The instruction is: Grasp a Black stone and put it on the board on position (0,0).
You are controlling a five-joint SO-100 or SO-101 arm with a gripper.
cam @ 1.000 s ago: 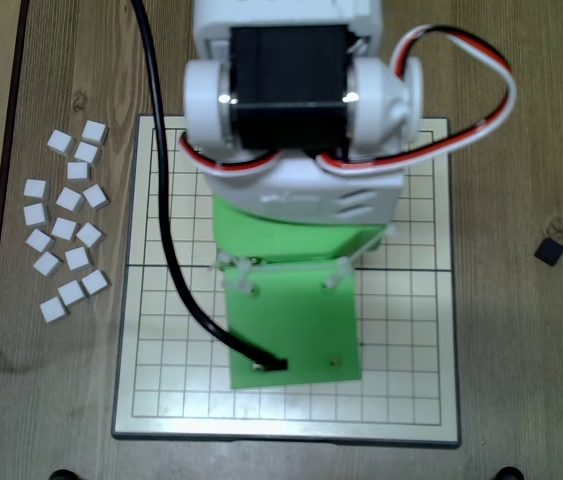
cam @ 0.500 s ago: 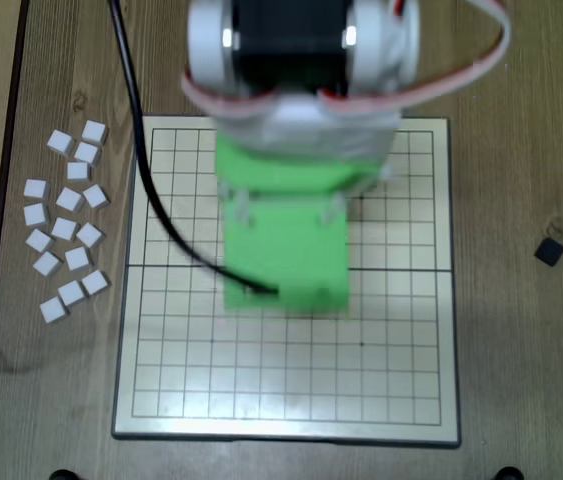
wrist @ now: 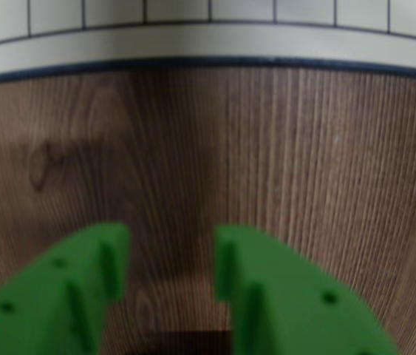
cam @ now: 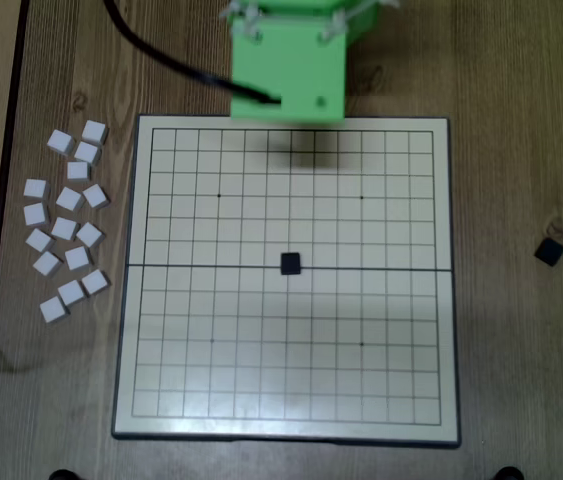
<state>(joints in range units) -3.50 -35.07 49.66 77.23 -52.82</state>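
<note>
Black stone: one loose black stone (cam: 550, 251) is seen in the overhead view on the bare wood at 3 o'clock of the board, well apart from its edge; it is judged to be the one to be picked.
Gripper: in the wrist view the green gripper (wrist: 171, 262) is held empty, its fingers (wrist: 248, 266) set moderately apart with only wood grain between them.
Arm: in the overhead view the green arm body (cam: 291, 65) is parked at 12 o'clock of the board, overlapping its top edge; the fingertips are hidden beneath it.
Table: the wooden table (wrist: 304, 170) fills the wrist view, and no stone is shown there, so the reach is judged not yet begun.
Board: the gridded board (cam: 211, 330) is crossed by a fold line, and a black piece (cam: 290, 263) is already seated at its centre.
White stones: a loose cluster of white stones (cam: 67, 220) lies at 9 o'clock of the board and is best left alone.
Advice: the wrist should be swung towards 3 o'clock, the opening kept as it is, and the stone centred between the fingers before closing.
Risk: the stone is small and sits tilted, so an off-centre pinch could flick it away.
</note>
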